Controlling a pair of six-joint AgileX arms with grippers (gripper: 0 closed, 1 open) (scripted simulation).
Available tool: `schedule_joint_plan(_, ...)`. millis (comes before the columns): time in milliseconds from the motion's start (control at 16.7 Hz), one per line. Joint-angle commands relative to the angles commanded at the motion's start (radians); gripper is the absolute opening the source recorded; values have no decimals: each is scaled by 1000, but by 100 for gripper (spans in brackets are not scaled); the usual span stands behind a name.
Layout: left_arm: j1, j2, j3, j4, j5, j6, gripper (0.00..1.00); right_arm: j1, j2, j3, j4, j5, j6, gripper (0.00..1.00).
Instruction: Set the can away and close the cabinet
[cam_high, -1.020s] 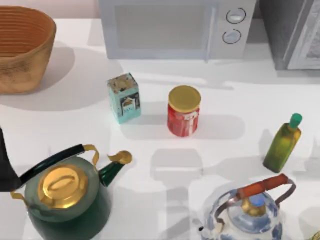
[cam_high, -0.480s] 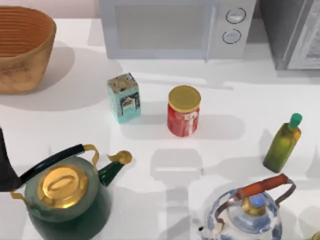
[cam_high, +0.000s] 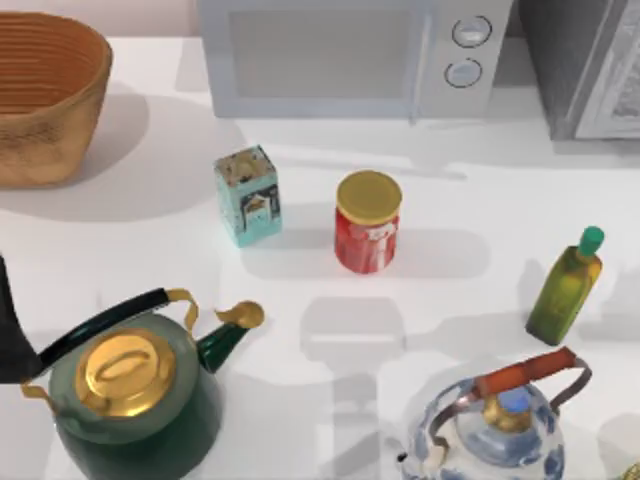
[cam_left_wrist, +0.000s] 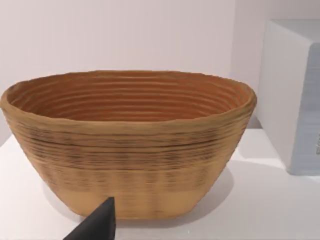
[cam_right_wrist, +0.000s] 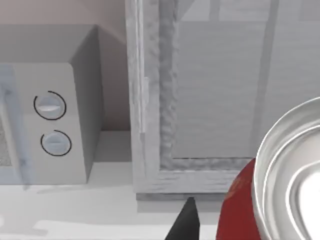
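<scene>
Red jar (cam_high: 367, 235) stands by a carton on the two kettles' far side.

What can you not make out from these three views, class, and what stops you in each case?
- Left gripper: the left wrist view's edge crops it; open or shut is unclear.
- Right gripper: likewise cropped in the right wrist view.
- Soda can: cut off by the right wrist view's edge.
- Cabinet: cut off by the top view's edge; its interior is hidden.
</scene>
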Motion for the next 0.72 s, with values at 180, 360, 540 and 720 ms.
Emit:
schedule_joint_plan(180,0,0,0,0,0,0,100,23,213,270,-71,37,7,0)
schedule_joint_plan(360,0,0,0,0,0,0,100,51,442,588,-143,74,12,0)
schedule_joint_plan(540,0,0,0,0,0,0,100,85,659,905,-209,104,16,0)
schedule_joint_plan(720,0,0,0,0,0,0,100,116,843,1172,-264,127,15,0)
